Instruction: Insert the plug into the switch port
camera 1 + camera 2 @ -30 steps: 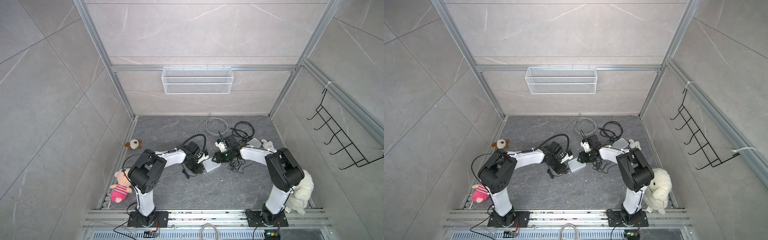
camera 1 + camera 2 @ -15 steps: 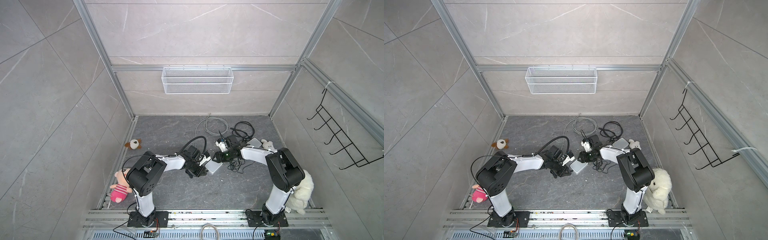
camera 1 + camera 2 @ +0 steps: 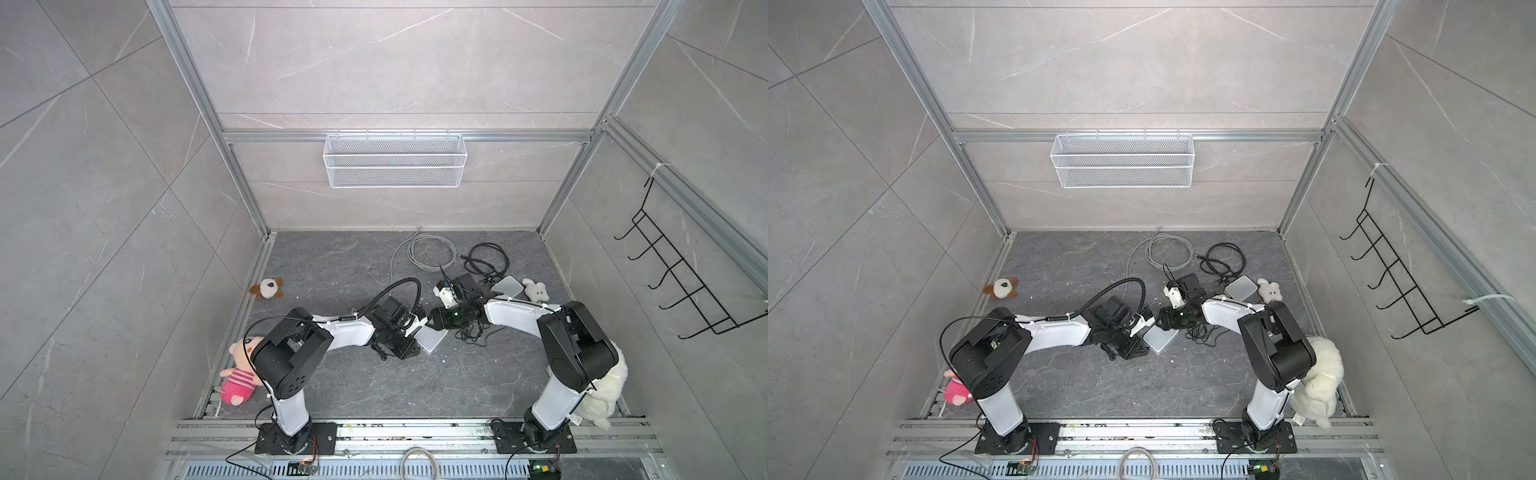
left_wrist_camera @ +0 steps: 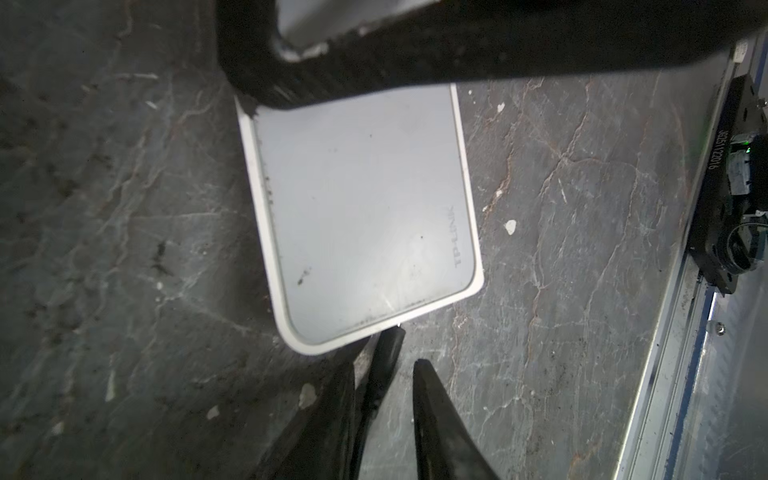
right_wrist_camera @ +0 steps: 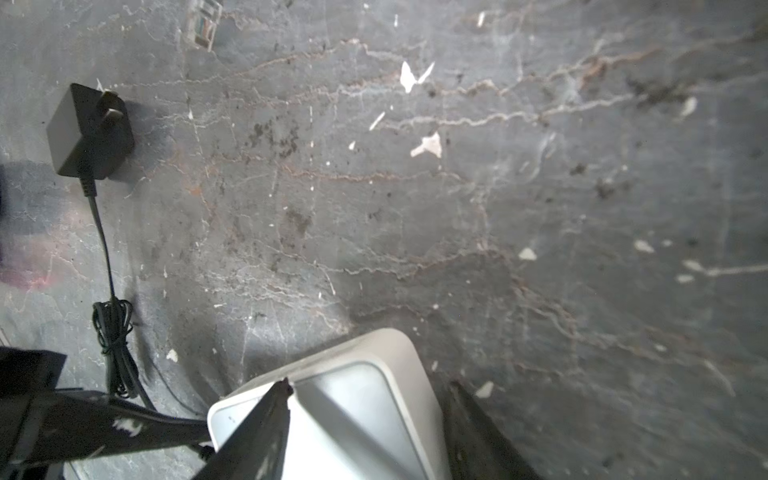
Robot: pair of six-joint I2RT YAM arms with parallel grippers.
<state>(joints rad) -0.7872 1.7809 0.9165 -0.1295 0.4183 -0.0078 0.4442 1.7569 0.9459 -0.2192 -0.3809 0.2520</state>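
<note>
The white switch (image 4: 361,208) lies flat on the dark floor, in both top views between the arms (image 3: 432,341) (image 3: 1159,338); its ports are hidden. My left gripper (image 4: 409,353) hovers at one corner of it (image 3: 417,332), jaws slightly open with a black plug between them. My right gripper (image 5: 370,386) is open and straddles the opposite end (image 5: 353,399), one finger above the top face, the other beside the edge. A black power adapter (image 5: 89,129) trails a thin cable (image 5: 112,320) that runs under the left gripper. The plug at its end is at the switch's edge.
A clear network connector (image 5: 203,25) lies on the floor, near a coiled grey cable (image 3: 419,253) and black cables (image 3: 486,262). A second white box (image 3: 507,286) and a small plush (image 3: 536,291) sit behind the right arm. More plush toys (image 3: 266,287) (image 3: 239,374) lie left.
My left gripper, shut before, has parted its jaws a little and edged closer to the switch. The right gripper's jaws have widened slightly around the switch.
</note>
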